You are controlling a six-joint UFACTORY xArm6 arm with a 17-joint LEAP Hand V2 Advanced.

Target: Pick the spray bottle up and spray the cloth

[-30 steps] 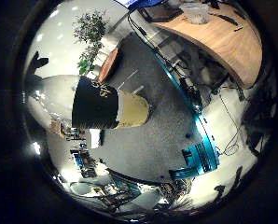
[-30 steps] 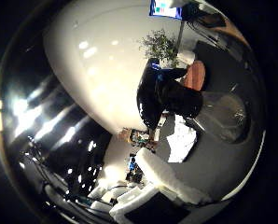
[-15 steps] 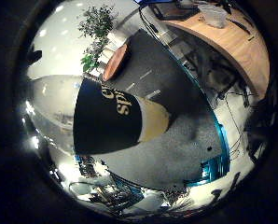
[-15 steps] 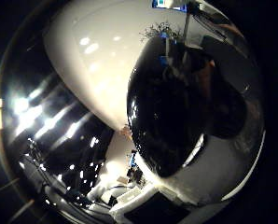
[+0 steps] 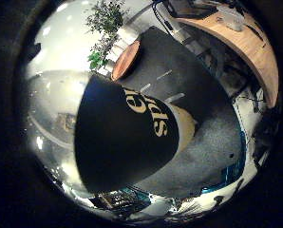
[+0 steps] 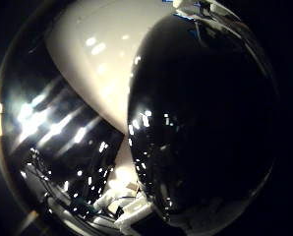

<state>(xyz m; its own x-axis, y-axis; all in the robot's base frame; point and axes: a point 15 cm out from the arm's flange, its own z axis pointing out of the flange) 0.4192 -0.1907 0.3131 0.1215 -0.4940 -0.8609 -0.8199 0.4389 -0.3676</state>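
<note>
Yellow lettering, only partly legible, on the black label of the spray bottle (image 5: pixel 127 142).

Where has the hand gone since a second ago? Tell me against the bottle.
Yes: closer to the spray bottle, which now covers more of the grey mat and fills the thumb-side view.

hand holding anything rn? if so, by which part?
Cannot tell. The spray bottle looms large in both palm views, so it is very close to the palm, black-labelled body nearest, but no fingers show, so no hold can be confirmed.
</note>
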